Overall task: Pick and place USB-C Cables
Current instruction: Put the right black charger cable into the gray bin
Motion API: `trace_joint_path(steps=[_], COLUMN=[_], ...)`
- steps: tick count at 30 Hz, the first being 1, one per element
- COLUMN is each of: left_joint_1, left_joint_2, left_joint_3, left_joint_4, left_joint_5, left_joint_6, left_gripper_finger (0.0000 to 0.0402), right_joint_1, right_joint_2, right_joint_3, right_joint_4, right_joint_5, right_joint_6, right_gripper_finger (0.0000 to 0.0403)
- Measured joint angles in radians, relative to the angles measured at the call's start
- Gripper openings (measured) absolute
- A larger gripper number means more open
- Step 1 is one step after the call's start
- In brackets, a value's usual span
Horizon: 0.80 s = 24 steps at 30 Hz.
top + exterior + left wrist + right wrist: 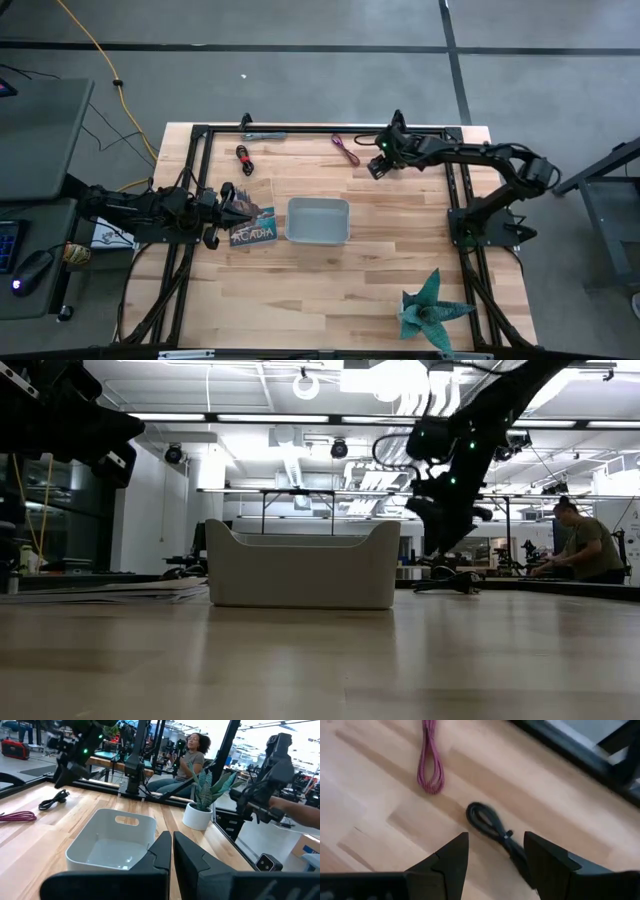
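The black USB-C cable [492, 823] lies bundled on the table near its far edge. My right gripper [496, 840] hovers open above it, one finger on either side, touching nothing; the high view shows this gripper [376, 166] too. The purple cable [431, 762] lies beside it on the wood [346, 148]. The black-and-red cable [244, 157] and the grey cable [264, 135] rest farther left. The grey tray [318, 221] stands at the table's middle. My left gripper [172, 851] waits shut left of the tray [112, 845].
A magazine [252, 228] lies under the left gripper, beside the tray. A potted plant [432, 305] stands near the table's near right corner. A black frame rail [420, 130] runs along the far edge. People sit beyond the table [192, 755], [575, 545].
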Motion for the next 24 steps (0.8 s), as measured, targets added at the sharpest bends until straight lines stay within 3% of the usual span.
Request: trace_joint_path(steps=[13, 24], left_joint_1=[0.0, 0.0], left_joint_2=[0.0, 0.0], left_joint_3=[0.0, 0.0], left_joint_4=[0.0, 0.0], left_joint_5=[0.0, 0.0], left_joint_6=[0.0, 0.0], left_gripper_finger=[0.0, 0.0], right_joint_1=[-0.013, -0.012], right_joint_2=[0.176, 0.193], right_joint_3=[-0.001, -0.001], right_joint_4=[0.094, 0.107], right_joint_5=[-0.062, -0.003], right_joint_6=[-0.047, -0.129], right_gripper_finger=[0.0183, 0.0183])
